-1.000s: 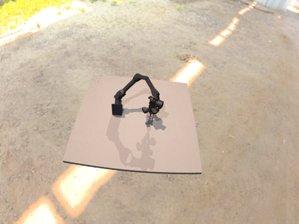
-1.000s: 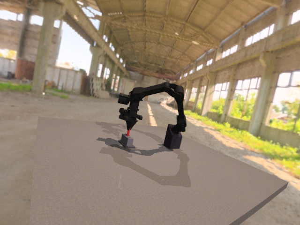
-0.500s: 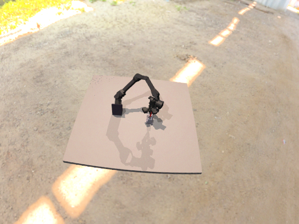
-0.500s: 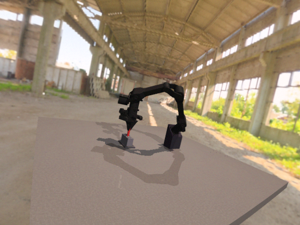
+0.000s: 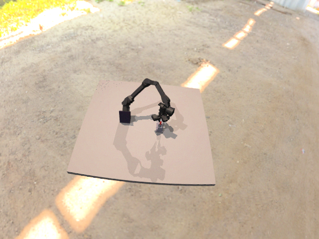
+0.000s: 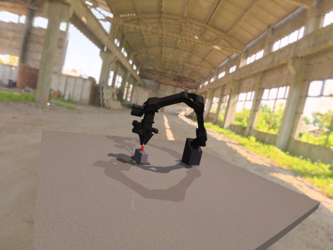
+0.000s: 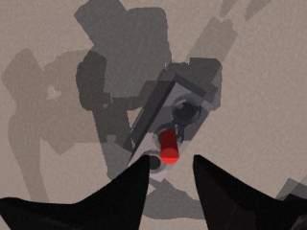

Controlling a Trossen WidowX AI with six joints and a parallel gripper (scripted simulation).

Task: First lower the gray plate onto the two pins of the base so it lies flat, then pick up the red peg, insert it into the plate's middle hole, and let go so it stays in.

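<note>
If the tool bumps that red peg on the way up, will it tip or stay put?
Likely stays: the red peg stands upright in the gray plate, a short length still showing. It looks rigid, not floppy. The tool is open and clear of it, so contact seems unlikely.

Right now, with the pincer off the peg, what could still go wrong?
1. The red peg stands in the gray plate with a length still proud, as the exterior view shows; it may not be fully seated.
2. The open pincer hangs just above the peg; drifting sideways while retreating, a finger could tip it out.
</note>
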